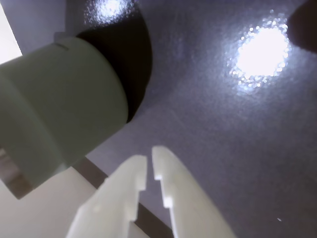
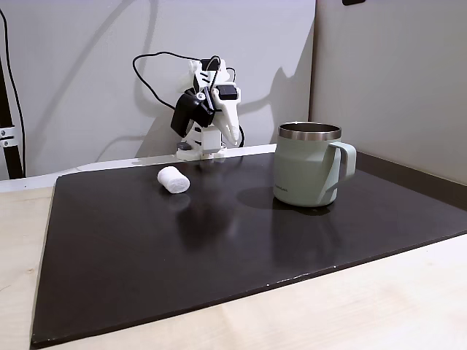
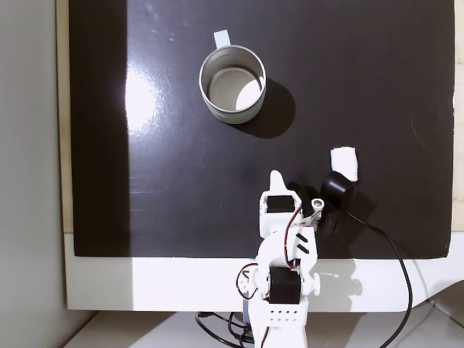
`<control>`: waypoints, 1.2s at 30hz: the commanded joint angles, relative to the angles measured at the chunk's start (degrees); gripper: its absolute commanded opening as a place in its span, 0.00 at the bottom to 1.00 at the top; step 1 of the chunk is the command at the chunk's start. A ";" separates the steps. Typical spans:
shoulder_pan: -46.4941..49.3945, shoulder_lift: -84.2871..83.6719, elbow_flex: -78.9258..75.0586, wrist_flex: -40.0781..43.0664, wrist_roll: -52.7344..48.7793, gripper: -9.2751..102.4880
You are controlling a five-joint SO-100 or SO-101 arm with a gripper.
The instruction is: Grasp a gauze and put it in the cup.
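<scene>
Jaws of gripper (image 1: 150, 166) nearly together, clamped on nothing – gauze roll (image 2: 174, 179) untouched left of sage-green mug (image 2: 306, 168) – risk of nudging it away.

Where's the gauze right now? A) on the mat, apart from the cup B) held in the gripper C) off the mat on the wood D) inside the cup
A. The gauze lies on the black mat, well clear of the cup; the overhead fixed view shows the cup's inside bare, and the gripper in the wrist view holds nothing.
</scene>
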 commanded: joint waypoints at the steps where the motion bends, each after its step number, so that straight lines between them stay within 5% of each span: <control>1: -0.53 0.70 -0.44 -1.49 0.00 0.08; 12: -0.88 0.70 -3.08 -0.79 -0.26 0.08; 23: -2.11 -13.54 -31.03 6.24 2.55 0.08; 36: 13.71 -36.12 -53.09 10.46 21.18 0.08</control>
